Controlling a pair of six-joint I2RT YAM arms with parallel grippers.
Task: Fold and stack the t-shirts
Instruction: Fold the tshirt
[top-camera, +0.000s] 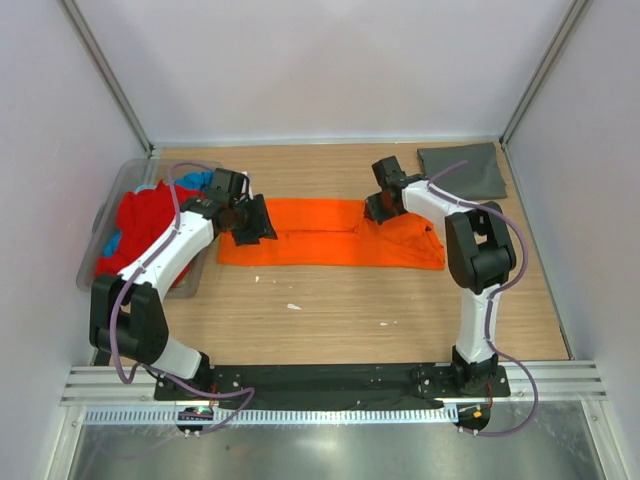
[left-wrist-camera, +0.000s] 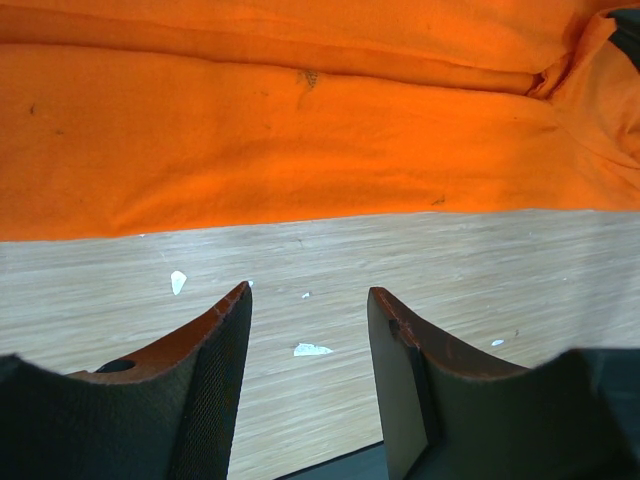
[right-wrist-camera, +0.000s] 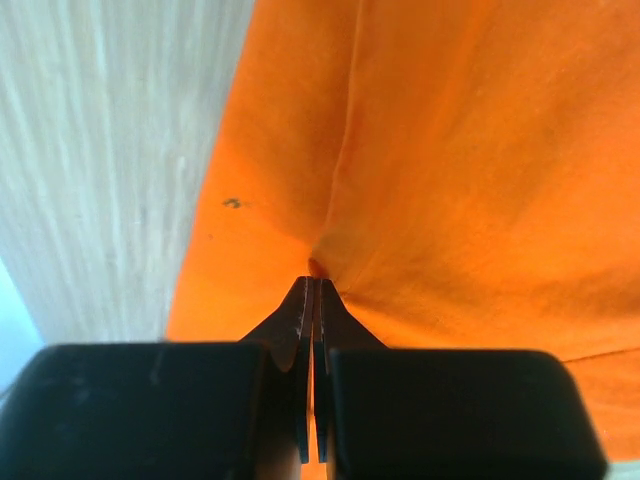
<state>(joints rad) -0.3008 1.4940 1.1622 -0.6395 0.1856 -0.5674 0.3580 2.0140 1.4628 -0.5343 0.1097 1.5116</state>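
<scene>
The bright orange t-shirt (top-camera: 330, 245) lies as a long folded strip across the middle of the table. My left gripper (top-camera: 257, 222) hovers at its left end, open and empty; in the left wrist view (left-wrist-camera: 308, 295) its fingers stand over bare wood, with the shirt's edge (left-wrist-camera: 300, 130) just beyond. My right gripper (top-camera: 378, 208) is shut on a pinch of the orange shirt near its right part; the cloth (right-wrist-camera: 450, 150) puckers at the fingertips (right-wrist-camera: 315, 280). A folded dark grey t-shirt (top-camera: 462, 170) lies at the back right. Red (top-camera: 145, 225) and blue (top-camera: 195, 182) shirts lie bunched at the left.
A clear plastic tub (top-camera: 118, 185) at the left edge holds the red and blue shirts. Small white flecks (top-camera: 293, 306) lie on the wood in front of the orange shirt. White walls enclose the table on three sides.
</scene>
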